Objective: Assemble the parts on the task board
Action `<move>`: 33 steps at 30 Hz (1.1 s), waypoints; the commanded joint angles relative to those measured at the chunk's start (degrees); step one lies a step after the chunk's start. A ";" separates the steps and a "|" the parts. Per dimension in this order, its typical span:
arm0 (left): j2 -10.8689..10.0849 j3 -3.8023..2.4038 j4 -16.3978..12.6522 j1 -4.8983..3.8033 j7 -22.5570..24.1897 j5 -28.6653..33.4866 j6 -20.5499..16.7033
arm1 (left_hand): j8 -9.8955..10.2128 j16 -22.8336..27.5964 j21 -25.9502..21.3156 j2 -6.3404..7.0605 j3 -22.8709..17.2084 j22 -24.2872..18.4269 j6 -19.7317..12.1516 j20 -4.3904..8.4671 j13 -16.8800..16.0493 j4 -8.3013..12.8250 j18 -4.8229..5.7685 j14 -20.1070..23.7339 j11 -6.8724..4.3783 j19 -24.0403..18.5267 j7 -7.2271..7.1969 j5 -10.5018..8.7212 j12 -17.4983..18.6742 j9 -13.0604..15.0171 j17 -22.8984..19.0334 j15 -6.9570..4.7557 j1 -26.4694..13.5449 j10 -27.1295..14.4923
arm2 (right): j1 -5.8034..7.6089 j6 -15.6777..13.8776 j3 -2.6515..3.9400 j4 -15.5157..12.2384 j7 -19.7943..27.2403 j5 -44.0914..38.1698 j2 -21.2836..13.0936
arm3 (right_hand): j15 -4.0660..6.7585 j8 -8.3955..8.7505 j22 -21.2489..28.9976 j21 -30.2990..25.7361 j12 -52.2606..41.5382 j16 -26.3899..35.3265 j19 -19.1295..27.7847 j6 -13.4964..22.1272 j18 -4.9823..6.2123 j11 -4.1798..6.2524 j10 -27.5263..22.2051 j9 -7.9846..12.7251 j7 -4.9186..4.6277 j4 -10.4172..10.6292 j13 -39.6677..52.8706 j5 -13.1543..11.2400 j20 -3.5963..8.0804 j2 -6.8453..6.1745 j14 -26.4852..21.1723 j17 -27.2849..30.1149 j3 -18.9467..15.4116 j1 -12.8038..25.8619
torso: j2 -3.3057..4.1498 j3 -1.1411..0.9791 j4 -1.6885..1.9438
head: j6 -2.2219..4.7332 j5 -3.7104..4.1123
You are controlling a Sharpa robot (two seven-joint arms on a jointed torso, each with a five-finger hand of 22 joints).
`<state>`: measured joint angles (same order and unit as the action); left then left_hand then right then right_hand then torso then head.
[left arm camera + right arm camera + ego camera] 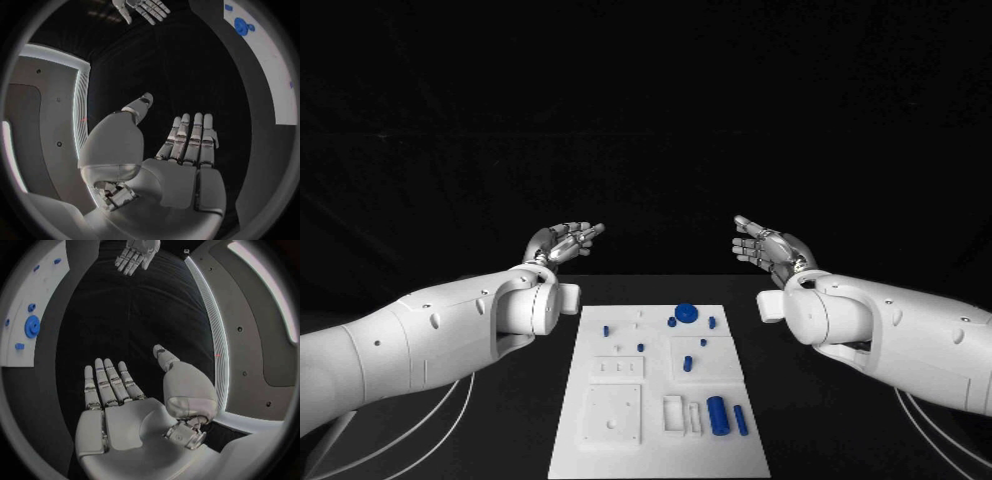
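Left hand (pixel 563 243) and right hand (pixel 767 245) raised, fingers (pixel 189 134) apart, above task board (pixel 661 400)

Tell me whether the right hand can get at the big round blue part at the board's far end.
Probably yes: the right hand is open and empty, and nothing lies between it and the round blue part on the task board.

Both hands are up off the table, past the far end of the task board (pixel 661 395). The left hand (pixel 563 242) and right hand (pixel 767 243) face each other, well apart, fingers loose, holding nothing. On the white board there's a round blue part (pixel 685 313) near the far edge, small blue bits scattered around it, and two long blue cylinders (pixel 718 415) lying side by side near the right, close end.
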<state>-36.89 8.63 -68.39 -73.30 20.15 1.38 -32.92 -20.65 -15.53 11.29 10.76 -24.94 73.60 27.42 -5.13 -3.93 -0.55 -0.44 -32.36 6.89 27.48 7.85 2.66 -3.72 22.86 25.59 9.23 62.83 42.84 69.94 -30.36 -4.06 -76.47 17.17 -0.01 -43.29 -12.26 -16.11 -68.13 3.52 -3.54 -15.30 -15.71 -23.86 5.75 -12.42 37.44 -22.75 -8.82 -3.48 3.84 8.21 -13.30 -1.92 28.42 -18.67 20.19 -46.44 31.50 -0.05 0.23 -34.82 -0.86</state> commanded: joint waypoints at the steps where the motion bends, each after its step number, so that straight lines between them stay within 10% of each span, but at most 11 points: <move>1: 1.01 0.79 2.50 -1.36 -5.49 1.21 8.27 | -0.85 -0.84 0.75 0.32 -0.88 2.66 1.34 -0.11 -0.19 0.00 0.44 -1.42 0.17 1.24 0.22 0.48 -0.39 0.83 0.94 0.36 2.35 1.70 | 1.56 12.95 -0.65 2.43 -9.08 -1.52 0.39 | -0.94 -1.20 -5.80 0.58 -0.66 -1.45 -3.19 -1.91 1.63 -0.82 2.96 -0.77 -4.61 -1.19 0.23 0.70 -0.49 0.62 2.33 -0.97 0.80 -3.69 | 0.00 0.00 0.01 | 0.00 0.00; 11: 1.92 1.75 4.95 -2.85 -6.95 1.46 10.24 | -0.90 -1.52 1.11 -0.36 -0.02 2.57 1.69 0.50 -0.20 0.02 0.44 -2.56 0.10 2.54 0.33 0.46 -0.41 0.91 1.20 0.00 2.47 2.26 | 4.07 18.93 -1.69 5.94 -13.72 -1.93 0.79 | -1.34 -2.54 -4.66 0.79 -1.12 -2.86 -8.07 -4.97 3.92 -1.31 7.01 -0.61 -5.35 -5.79 0.33 2.23 -0.81 0.86 5.85 -1.37 2.19 -7.53 | 0.00 0.00 0.01 | 0.00 0.00; 12: 2.10 1.81 5.37 -1.99 -6.43 1.46 11.02 | -1.01 -1.76 1.19 -0.55 0.20 2.56 1.97 0.64 -0.26 -0.05 0.44 -2.98 0.25 2.82 0.58 0.45 -0.55 0.96 1.28 0.01 2.37 2.64 | 3.99 18.43 -2.13 9.40 -11.92 -12.01 2.74 | -1.41 -2.70 -4.42 0.70 -1.15 -3.01 -8.68 -5.45 4.18 -1.37 7.53 -0.57 -5.42 -6.40 0.32 2.09 -0.88 1.21 6.35 -1.39 2.92 -8.24 | 0.06 0.21 -0.11 | -0.36 -0.15; 19: 1.30 1.85 4.39 -1.99 -4.80 1.29 10.37 | -2.35 -4.75 3.55 -2.64 1.92 2.54 6.79 2.36 -1.02 0.74 -0.91 -10.10 1.63 8.87 2.77 0.62 -2.79 1.23 1.87 -0.61 3.14 9.42 | 3.53 15.84 -2.15 10.84 -12.34 -26.89 3.76 | -1.52 -3.56 -3.30 0.67 -1.32 -4.04 -12.68 -9.03 5.85 -1.29 11.56 -0.05 -5.50 -8.36 0.30 -1.32 -1.31 1.86 10.49 -1.31 10.34 -11.46 | -0.15 0.31 -0.16 | -0.34 -0.51; 21: 0.81 1.86 3.74 -1.99 -4.68 1.27 10.81 | -3.01 -6.40 5.27 -3.14 2.33 2.78 9.35 2.37 -1.42 1.44 -2.38 -14.00 3.23 11.64 4.07 0.73 -4.01 1.28 2.27 -0.57 3.74 12.84 | 3.46 15.24 -2.14 11.30 -12.33 -32.62 4.04 | -0.42 -4.61 -3.18 1.41 -2.06 -5.33 -15.84 -11.74 6.94 -0.37 14.14 -0.20 -4.98 -8.24 0.53 -0.98 -1.34 -0.90 13.65 -1.72 13.61 -12.26 | -0.11 0.34 -0.18 | -0.20 -0.66; 26: -0.48 1.86 1.21 -1.98 -4.76 1.25 11.35 | -3.75 -9.06 8.98 -4.27 3.19 2.84 13.07 3.71 -1.81 2.97 -3.94 -20.64 1.82 16.11 3.58 0.78 -5.85 0.97 3.15 -2.17 4.47 18.17 | 3.14 13.31 -2.13 12.55 -10.72 -39.78 5.01 | 2.54 -6.03 -2.70 3.09 -3.01 -7.98 -23.56 -17.28 9.25 1.44 19.74 0.00 -3.59 -9.47 0.59 0.44 -1.28 -3.05 21.11 -2.80 19.46 -13.42 | 0.30 0.13 0.15 | -0.08 -0.90; 33: -2.84 1.84 -3.68 -2.00 -4.75 1.18 13.10 | -3.90 -11.58 13.86 -5.51 3.58 2.80 16.57 6.12 -2.42 8.02 -3.73 -26.63 -0.24 19.47 2.45 0.90 -7.11 0.37 5.13 -4.83 6.56 23.55 | 2.53 12.99 -2.11 14.05 -9.42 -53.52 6.67 | 8.86 -6.77 -3.58 9.57 -3.40 -14.21 -38.68 -22.04 9.25 3.37 25.23 0.31 -2.30 -12.68 0.56 2.51 3.58 -3.60 34.83 -7.64 20.92 -14.42 | 1.46 0.03 0.64 | 0.30 -0.94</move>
<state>-39.51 10.52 -71.46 -75.22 14.57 2.41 -21.99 -24.43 -27.11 25.08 5.47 -21.37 74.92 43.73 0.94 -6.30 7.32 -3.96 -58.80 6.45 46.83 10.19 3.27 -10.83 23.24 30.69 4.31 69.11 66.16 72.52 -16.63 -6.19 -62.51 6.05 -42.26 -36.79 -8.25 -21.93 -71.15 8.36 -6.24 -24.65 -42.23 -41.28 14.05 -10.70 57.55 -22.72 -10.83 -13.90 4.36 9.53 -13.06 -4.39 52.08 -22.79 38.20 -59.62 32.29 0.08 0.60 -34.68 -1.78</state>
